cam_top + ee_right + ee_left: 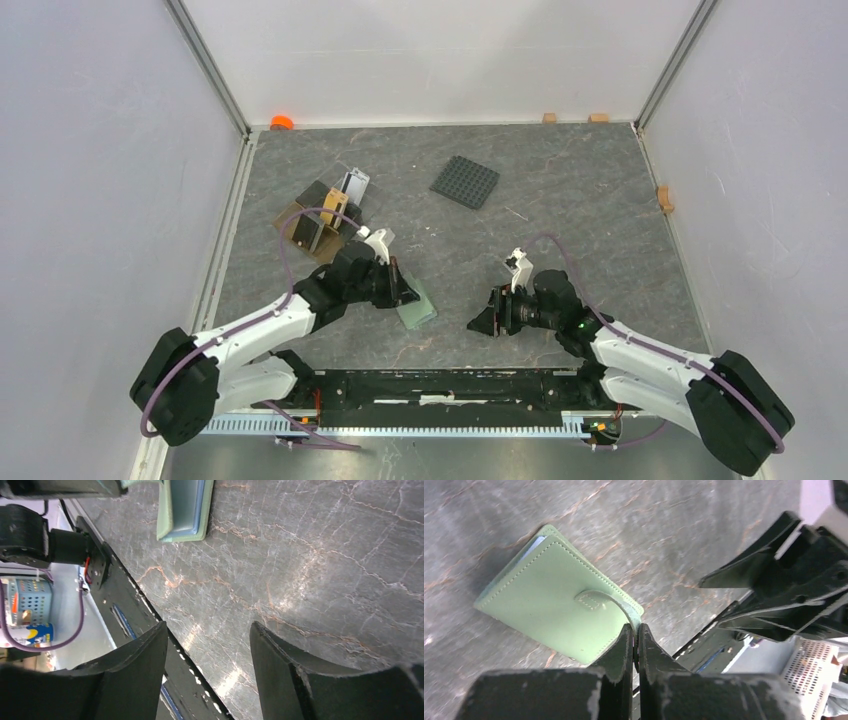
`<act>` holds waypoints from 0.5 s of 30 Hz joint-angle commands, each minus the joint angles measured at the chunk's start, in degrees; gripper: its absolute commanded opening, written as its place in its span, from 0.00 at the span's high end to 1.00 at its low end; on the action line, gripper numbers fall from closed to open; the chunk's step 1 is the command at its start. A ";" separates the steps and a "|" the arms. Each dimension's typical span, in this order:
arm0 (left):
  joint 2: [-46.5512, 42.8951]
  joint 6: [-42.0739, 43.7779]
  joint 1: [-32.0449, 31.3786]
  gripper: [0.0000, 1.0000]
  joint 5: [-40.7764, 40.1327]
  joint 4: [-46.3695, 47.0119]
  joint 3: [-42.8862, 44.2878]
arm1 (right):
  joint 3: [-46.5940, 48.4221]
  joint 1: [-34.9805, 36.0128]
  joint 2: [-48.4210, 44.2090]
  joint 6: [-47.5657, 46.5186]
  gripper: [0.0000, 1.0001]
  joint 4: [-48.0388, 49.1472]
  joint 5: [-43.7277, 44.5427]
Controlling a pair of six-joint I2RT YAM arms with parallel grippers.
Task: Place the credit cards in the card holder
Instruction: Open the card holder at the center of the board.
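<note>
Our left claw (635, 630) clamps the holder's (544, 605) strap (610, 600), probably to peel it open on the tabletop (674, 525); our right claw (207, 642) hovers spread at its 3 o'clock. Cards (333, 207) lie at its 11 o'clock.

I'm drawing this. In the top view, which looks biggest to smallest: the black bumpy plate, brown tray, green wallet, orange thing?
The brown tray, partly hidden by the arm, is biggest, then the black bumpy plate.
Then the green wallet, partly under the left gripper.
Smallest: the orange thing.
</note>
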 commanded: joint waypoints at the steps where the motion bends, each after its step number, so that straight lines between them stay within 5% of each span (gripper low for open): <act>1: 0.49 4.50 1.89 0.98 -0.14 -7.53 0.81 | 0.20 0.63 1.93 5.17 0.36 8.62 -0.46; 5: -1.15 6.58 2.47 0.98 -3.43 -12.62 1.55 | 1.34 1.60 4.55 6.49 0.41 11.90 -0.23; 11: -2.84 3.44 2.50 0.98 9.64 0.50 -1.01 | 6.30 2.54 8.12 3.75 0.43 9.47 1.04; 15: 1.59 2.27 0.94 0.98 12.76 5.20 2.16 | 10.01 2.50 5.14 -1.45 0.42 -0.34 7.81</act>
